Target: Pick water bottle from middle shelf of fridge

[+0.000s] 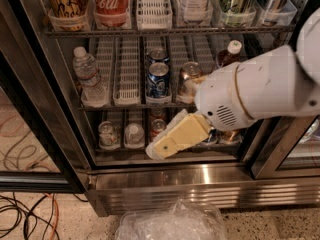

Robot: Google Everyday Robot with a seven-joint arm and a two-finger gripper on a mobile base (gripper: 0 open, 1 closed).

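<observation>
The water bottle (89,76), clear and ribbed with a white cap, stands upright at the left end of the middle shelf (127,103) of the fridge (200,186). My gripper (172,140), cream-coloured on a bulky white arm (260,86), hangs in front of the lower shelf. It is right of and below the bottle, well apart from it, and holds nothing that I can see.
A blue can (159,79), a bronze can (188,77) and a white-capped bottle of brown liquid (230,53) share the middle shelf. A Coca-Cola can (111,4) stands above, small cans (108,134) below. The dark door frame (35,114) is left. A plastic bag (172,223) and cables (25,214) lie on the floor.
</observation>
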